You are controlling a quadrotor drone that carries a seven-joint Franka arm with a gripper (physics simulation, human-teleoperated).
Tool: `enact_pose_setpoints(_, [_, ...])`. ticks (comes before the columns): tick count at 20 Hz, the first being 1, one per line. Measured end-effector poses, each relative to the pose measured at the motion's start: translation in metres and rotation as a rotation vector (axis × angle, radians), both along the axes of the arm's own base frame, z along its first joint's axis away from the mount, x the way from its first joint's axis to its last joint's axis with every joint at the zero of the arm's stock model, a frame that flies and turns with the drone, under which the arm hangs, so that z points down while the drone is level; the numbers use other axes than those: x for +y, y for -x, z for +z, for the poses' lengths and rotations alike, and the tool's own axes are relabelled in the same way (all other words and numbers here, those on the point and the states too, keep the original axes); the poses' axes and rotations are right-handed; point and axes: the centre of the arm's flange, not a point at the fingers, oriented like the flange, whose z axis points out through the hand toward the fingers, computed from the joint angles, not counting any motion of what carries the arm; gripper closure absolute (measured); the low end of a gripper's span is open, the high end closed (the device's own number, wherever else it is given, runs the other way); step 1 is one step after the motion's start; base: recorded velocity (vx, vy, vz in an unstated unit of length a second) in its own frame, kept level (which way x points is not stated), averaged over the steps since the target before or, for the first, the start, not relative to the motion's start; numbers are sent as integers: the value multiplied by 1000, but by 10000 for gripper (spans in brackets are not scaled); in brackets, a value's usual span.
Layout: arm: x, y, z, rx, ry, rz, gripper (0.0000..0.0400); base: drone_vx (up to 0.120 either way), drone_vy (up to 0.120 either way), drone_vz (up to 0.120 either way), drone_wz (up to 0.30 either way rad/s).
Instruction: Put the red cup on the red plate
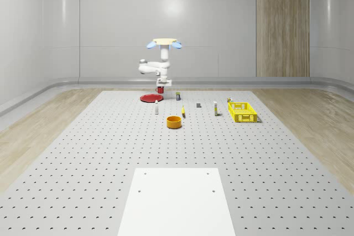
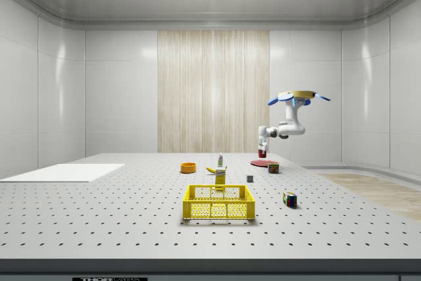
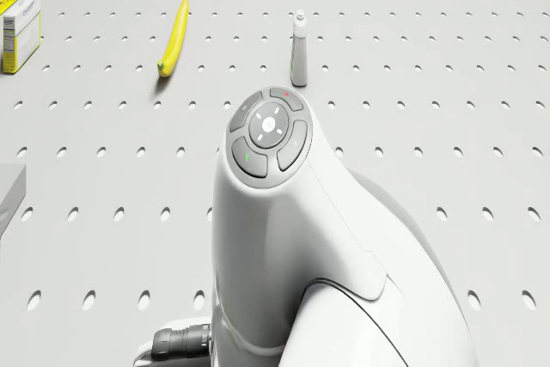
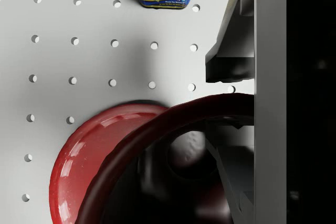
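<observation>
One red cup (image 4: 173, 150) — gripped above red plate (image 4: 86, 161).

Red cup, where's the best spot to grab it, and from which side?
By its rim wall, from above: the red cup stands upright, mouth open, so one finger goes inside, one outside. The gripper holds it that way over the red plate, drone hovering above.

Red cup (image 4: 173, 145): held between the jaws, rim clamped, above the glossy red plate (image 4: 89, 161) lying flat below the jaws.

yellow crate (image 1: 243, 112), banana (image 3: 174, 38), orange bowl (image 1: 174, 121)
</observation>
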Motion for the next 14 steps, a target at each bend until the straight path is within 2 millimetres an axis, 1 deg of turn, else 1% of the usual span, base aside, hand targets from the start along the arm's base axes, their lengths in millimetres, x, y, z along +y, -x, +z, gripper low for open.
enact_pose_setpoints(7, [0, 0, 0, 0, 0, 0, 301, -120, -120, 0, 0])
enact_pose_setpoints(8, [0, 0, 0, 0, 0, 0, 301, -80, -120, 0, 0])
enact_pose_setpoints(14, [0, 0, 0, 0, 0, 0, 301, 0, -120, 0, 0])
